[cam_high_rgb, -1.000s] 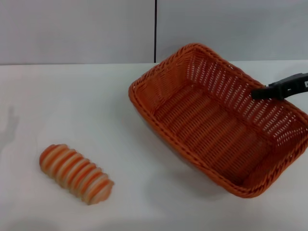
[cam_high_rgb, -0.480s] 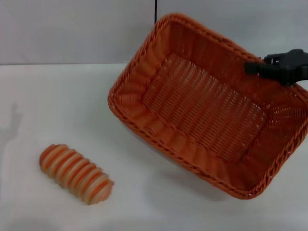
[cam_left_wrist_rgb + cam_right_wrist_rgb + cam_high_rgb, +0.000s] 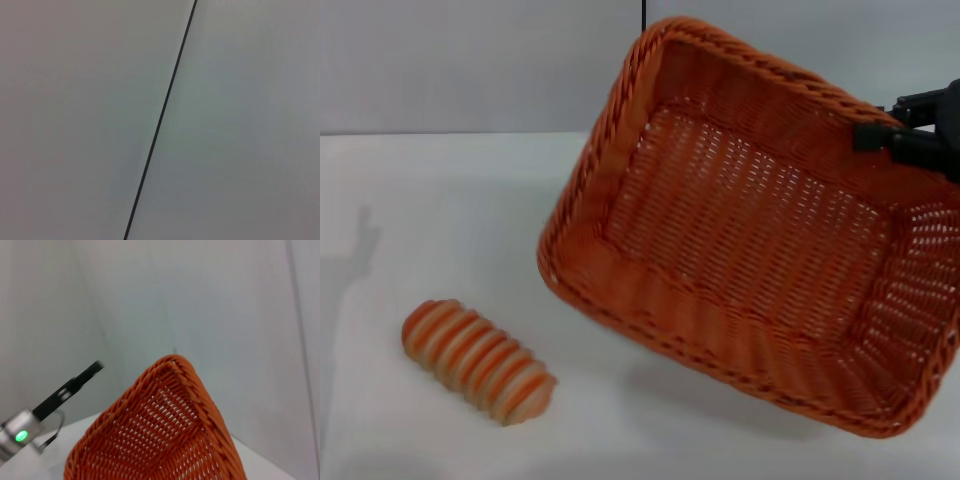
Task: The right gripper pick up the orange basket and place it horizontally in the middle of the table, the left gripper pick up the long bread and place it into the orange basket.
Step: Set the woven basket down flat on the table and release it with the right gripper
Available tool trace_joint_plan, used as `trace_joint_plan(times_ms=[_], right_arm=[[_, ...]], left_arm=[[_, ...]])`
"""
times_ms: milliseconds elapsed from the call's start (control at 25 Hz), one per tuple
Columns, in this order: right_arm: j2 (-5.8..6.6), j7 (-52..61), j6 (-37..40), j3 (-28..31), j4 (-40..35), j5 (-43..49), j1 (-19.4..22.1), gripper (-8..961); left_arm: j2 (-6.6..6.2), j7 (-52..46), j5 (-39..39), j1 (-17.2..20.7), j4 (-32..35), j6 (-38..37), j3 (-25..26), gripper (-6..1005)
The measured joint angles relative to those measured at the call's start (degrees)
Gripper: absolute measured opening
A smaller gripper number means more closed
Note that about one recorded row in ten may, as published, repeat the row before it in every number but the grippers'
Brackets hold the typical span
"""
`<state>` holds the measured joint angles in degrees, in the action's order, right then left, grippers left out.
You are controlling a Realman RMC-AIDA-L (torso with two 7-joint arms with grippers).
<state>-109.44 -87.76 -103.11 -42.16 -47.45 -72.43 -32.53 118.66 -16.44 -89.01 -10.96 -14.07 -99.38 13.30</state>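
The orange basket (image 3: 740, 230) hangs tilted above the right half of the white table (image 3: 450, 210), its open side turned toward me. My right gripper (image 3: 876, 136) is shut on the basket's far right rim, at the upper right of the head view. In the right wrist view the basket's (image 3: 165, 440) woven corner rises in front of the wall. The long bread (image 3: 478, 362), striped orange and cream, lies at an angle on the table at the front left, well apart from the basket. My left gripper shows at the left of the right wrist view; its wrist view shows only wall.
A grey wall with a dark vertical seam (image 3: 643, 20) stands behind the table. A faint arm shadow (image 3: 360, 240) falls on the table's left side. My left gripper, black with a silver end and green light (image 3: 60, 395), shows in the right wrist view.
The basket has been lifted off the table and tipped up toward me, its near corner swinging right. The right gripper rose with it. The bread has not moved.
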Motion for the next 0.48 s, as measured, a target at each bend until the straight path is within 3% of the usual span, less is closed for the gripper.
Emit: trace_joint_plan(times_ms=[80, 120, 240, 480], right_arm=[[1.71, -0.3, -2.0, -1.4, -0.5, 0.1, -0.7, 159], [1.71, -0.3, -2.0, -1.4, -0.5, 0.1, -0.7, 159], [3.68, -0.3, -3.0, -6.3, -1.2, 0.1, -1.4, 158], [5.07, -0.2, -3.2, -10.6, -2.3, 3.7, -3.5, 158]], left_arm=[[0.06, 0.0, 0.0, -0.3, 0.0, 0.1, -0.2, 859], [0.06, 0.0, 0.0, -0.3, 0.0, 0.1, -0.2, 859], [0.12, 0.0, -0.1, -0.4, 0.0, 0.0, -1.0, 859], [0.17, 0.0, -0.1, -0.9, -0.3, -0.2, -3.4, 859]])
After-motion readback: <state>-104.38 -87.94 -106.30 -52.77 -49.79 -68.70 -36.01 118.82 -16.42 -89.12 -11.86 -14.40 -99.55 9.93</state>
